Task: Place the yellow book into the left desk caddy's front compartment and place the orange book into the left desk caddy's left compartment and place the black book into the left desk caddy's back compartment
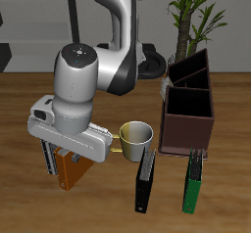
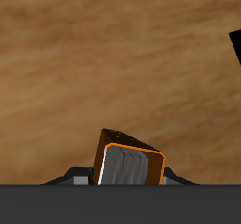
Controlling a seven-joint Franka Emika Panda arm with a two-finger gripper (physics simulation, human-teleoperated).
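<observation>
The orange book [image 1: 70, 167] is clamped between the fingers of the gripper [image 1: 61, 164] and held tilted above the wooden table [image 1: 20, 110], near its front edge; in the wrist view its pale page edges are seen framed by the orange cover. The black book [image 1: 146, 181] stands upright on the table beside a green book [image 1: 194, 182], just in front of the dark-brown caddy [image 1: 189, 110], and a yellowish mug [image 1: 136, 139] stands between the gripper and the caddy.
</observation>
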